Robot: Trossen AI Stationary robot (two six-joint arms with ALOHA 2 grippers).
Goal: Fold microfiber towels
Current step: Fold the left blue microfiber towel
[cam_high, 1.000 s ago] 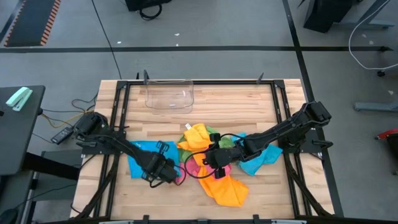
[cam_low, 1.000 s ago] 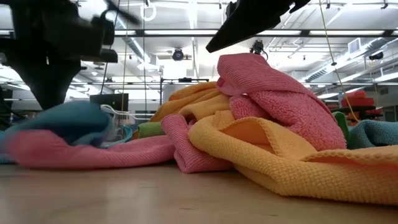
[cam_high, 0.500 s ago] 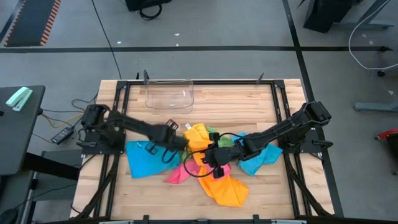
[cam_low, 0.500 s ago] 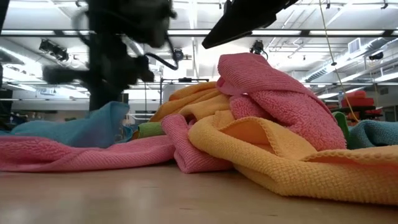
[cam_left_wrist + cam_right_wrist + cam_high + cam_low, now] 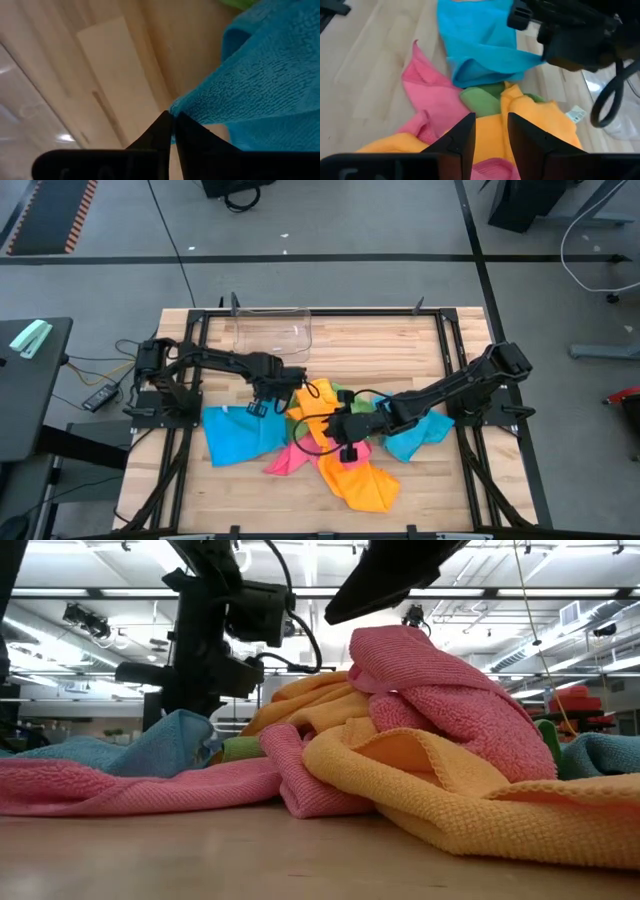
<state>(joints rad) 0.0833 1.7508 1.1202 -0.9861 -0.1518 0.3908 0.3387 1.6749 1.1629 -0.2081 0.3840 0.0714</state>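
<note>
The left gripper (image 5: 172, 120) pinches a corner of the blue towel (image 5: 240, 435) lying left of the heap; the right gripper (image 5: 490, 131) (fingers parted, seemingly empty) hovers over the heaped towels (image 5: 345, 445).

Green towel (image 5: 362, 406) mostly buried under pile.

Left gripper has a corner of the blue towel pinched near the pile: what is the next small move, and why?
Probably draw that corner outward, away from the pile, and lay it flat. The left gripper is shut on the blue towel's edge, and in the high view the cloth still bunches up toward the pile of towels. The right gripper hangs open over the pile, holding nothing.
</note>
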